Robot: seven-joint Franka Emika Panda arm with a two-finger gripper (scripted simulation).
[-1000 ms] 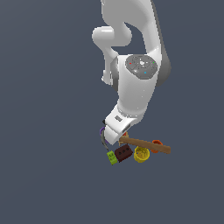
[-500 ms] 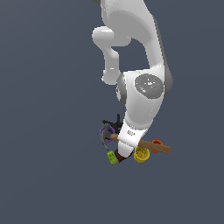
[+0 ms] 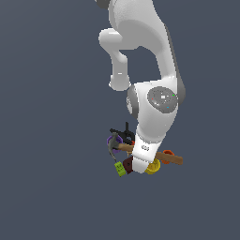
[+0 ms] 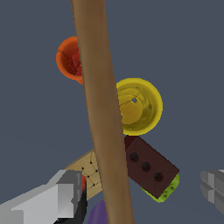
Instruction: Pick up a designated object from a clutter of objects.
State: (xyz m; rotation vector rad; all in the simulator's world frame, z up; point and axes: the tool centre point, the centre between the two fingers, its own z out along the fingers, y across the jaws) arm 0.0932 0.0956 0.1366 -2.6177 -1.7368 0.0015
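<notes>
The hammer [image 4: 98, 100] has a long brown wooden handle that runs across the whole wrist view, lying over the clutter. In the exterior view its handle [image 3: 168, 158] sticks out toward that view's right, and its dark grey head [image 3: 112, 146] sits at the left end. My gripper [image 4: 140, 190] is open, with one grey finger [image 4: 61, 197] on each side of the handle and nothing touching it. The white hand [image 3: 142, 151] hangs low over the middle of the handle and hides the fingers there.
Around the handle lie a yellow cup [image 4: 140, 105], an orange cup [image 4: 70, 59], a dark red brick [image 4: 148, 166], a green brick [image 4: 169, 190], a tan block [image 4: 87, 170] and a purple cup [image 4: 98, 215]. A black clamp [image 3: 123, 133] lies behind the hammer head.
The hand has swung toward the exterior view's right and come down over the handle's middle. The hammer and the other objects have not moved.
</notes>
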